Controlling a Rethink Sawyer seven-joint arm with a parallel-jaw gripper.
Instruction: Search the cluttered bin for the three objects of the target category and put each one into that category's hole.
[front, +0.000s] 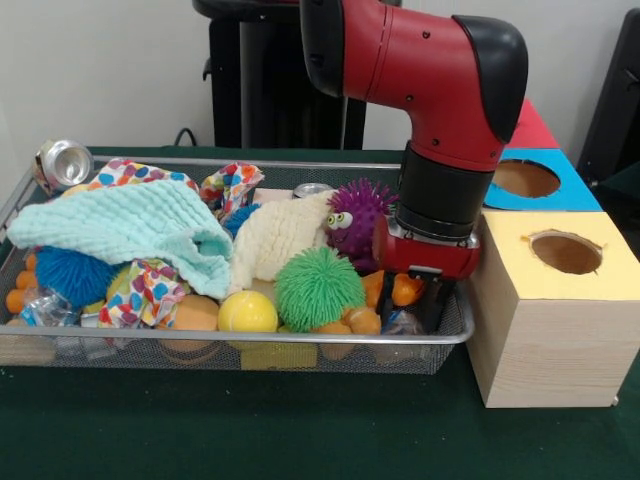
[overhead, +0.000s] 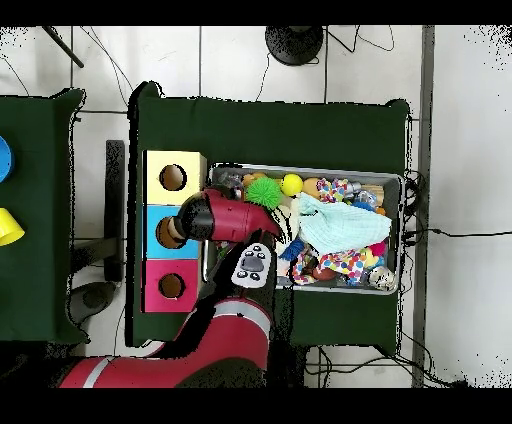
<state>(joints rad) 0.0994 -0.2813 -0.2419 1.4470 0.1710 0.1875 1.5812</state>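
The red and black arm (front: 430, 90) comes down from the top of the front view, bends at an elbow and drops its black wrist straight down into the right-hand end of the cluttered bin (front: 455, 330), beside the wooden boxes. The gripper (front: 420, 300) sits low among the toys at that end; its tips are down in the clutter, its fingers are wide apart, but I cannot tell whether they are clamped on anything. In the overhead view the arm reaches up from the base at the bottom edge and its end link lies across the bin's left end and partly over the blue box. The bin stands on the green table (front: 300, 430), piled with a mint cloth (front: 130, 225), a cream cloth (front: 275, 240), a green spiky ball (front: 318, 287), a purple spiky ball (front: 357, 215), a blue spiky ball (front: 72, 272) and a yellow ball (front: 247, 312). One silvery can (front: 62, 162) rests on the bin's far left corner, tilted, open end toward the camera. A second can (front: 312, 189) shows only its top behind the cream cloth. The blue-surround hole (front: 527, 178) is in the middle box, just beyond the yellow-topped box (front: 550, 310).
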